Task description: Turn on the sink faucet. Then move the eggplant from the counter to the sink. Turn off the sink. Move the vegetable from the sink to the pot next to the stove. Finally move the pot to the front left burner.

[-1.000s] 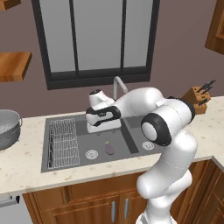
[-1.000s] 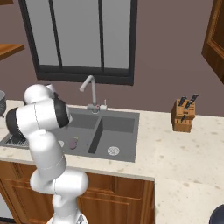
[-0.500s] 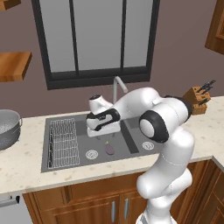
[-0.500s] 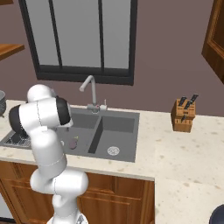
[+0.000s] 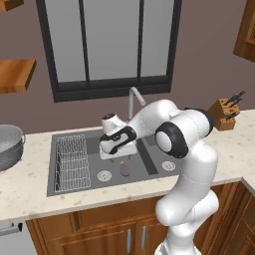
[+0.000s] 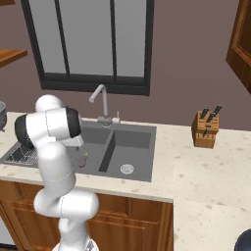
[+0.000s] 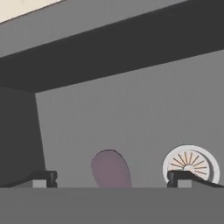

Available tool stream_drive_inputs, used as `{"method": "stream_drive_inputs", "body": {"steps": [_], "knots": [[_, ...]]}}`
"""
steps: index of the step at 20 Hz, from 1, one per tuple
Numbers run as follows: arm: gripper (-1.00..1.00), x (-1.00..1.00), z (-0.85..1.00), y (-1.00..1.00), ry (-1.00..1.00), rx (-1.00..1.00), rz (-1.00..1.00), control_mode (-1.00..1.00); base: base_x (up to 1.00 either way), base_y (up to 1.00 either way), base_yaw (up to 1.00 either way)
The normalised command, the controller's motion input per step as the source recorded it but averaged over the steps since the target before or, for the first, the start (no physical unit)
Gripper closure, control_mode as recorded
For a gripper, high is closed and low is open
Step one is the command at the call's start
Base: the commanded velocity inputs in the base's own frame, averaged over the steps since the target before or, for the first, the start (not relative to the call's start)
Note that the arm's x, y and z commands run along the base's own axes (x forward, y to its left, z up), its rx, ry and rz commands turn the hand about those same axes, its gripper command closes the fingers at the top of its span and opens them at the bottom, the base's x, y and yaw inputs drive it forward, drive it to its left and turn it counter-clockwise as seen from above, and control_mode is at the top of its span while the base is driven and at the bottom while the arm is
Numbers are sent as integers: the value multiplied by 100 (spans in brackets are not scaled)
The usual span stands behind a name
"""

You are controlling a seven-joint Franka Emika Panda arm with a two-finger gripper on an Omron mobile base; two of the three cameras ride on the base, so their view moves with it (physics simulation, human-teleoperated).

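Eggplant [image 5: 125, 170]: small, dark purple and egg-shaped, lying on the floor of the sink's left basin; in the hand view [image 7: 111, 169] it shows as a dull purple oval, its lower end hidden behind the grey band of the gripper's body.
Place: just right of the left basin's round silver drain [image 5: 104, 175] in the left base view, near the divider between the two basins; in the right base view [image 6: 81, 160] it peeks out beside the arm.
Sink [image 5: 94, 185]: dark grey, two basins, set in the pale speckled counter [image 5: 30, 191]; a wire rack [image 5: 71, 162] fills the left part of the left basin.
Faucet [image 5: 133, 98]: slim grey gooseneck at the far edge of the sink, behind the arm.
Arm: white, bent at the elbow above the near counter edge, forearm reaching left and far over the sink, hand tilted down into the left basin.
Gripper [image 7: 112, 178]: fingers spread wide apart, one tip [image 7: 43, 178] left of the eggplant and one over the drain, holding nothing; it hangs above the eggplant, apart from it.
Colander [image 5: 9, 146]: silver, on the counter at far left.
Knife block [image 5: 223, 113]: wooden, on the counter at far right.
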Motion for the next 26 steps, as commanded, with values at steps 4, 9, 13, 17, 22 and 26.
{"method": "stream_drive_inputs", "body": {"steps": [4,9,13,17,22,26], "knots": [[-100,23,-27,-3,-5,0,0,-100,0,0,0],[-100,25,-23,-2,-2,0,0,-100,0,0,0],[-100,22,-22,0,0,0,0,-100,0,0,0],[-100,14,-19,-1,-1,0,0,-100,0,0,0],[-100,-4,-2,-18,-3,0,0,-100,0,0,0],[-100,-5,-1,-26,-4,0,0,-100,0,0,0]]}}
